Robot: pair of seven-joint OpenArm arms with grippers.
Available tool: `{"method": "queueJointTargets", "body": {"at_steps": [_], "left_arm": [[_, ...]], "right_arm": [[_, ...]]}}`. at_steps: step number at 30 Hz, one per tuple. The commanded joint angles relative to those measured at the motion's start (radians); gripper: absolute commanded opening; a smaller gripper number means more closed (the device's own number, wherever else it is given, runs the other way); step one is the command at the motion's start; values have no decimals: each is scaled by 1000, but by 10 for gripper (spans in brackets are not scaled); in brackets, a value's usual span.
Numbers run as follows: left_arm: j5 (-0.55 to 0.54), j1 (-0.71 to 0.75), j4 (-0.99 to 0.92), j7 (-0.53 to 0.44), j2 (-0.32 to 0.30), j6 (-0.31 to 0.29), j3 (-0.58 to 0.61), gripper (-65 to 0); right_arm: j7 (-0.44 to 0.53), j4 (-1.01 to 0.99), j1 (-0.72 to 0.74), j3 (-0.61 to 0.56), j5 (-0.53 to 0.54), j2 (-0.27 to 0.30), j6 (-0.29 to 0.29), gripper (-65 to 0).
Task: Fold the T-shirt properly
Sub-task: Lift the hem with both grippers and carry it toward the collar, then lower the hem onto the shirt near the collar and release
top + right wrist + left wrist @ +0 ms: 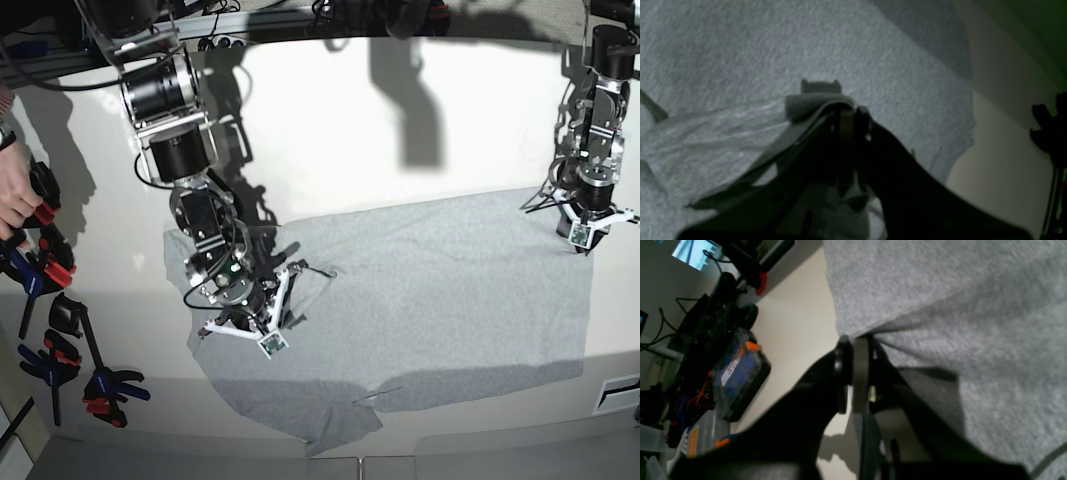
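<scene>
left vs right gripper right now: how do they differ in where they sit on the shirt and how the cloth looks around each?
The left gripper pinches the T-shirt at a far corner, where cloth lies mostly flat. The right gripper grips well inside the shirt's outline, near the other side edge, with fabric bunched and wrinkled around it. In the wrist views, cloth drapes over the right gripper's tips; the left clamps an edge. Both are shut on the shirt.

Off-white bench (420, 130) fills most of the base view; a bunch of spring clamps (60, 330) with black bodies and red and blue grips sit along its left edge. From the left wrist view there's a clear plastic case with orange latches (740, 373) beside the bench, tangled black cables (670, 326) behind it, and a lit screen (695, 251) up top.
</scene>
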Motion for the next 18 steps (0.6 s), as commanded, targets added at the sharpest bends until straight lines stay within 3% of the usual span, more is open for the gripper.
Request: {"method": "queueJointTargets", "body": {"at_steps": [1, 15, 18], "left_arm": [[3, -19, 14, -25, -22, 19, -10, -650], [3, -19, 14, -24, -22, 19, -10, -650], [3, -19, 14, -24, -22, 19, -10, -650]], "right_arm": [[28, 15, 45, 6, -1, 3, -5, -650], [41, 15, 46, 6, 3, 3, -25, -640], [95, 15, 45, 6, 0, 3, -25, -418]]}}
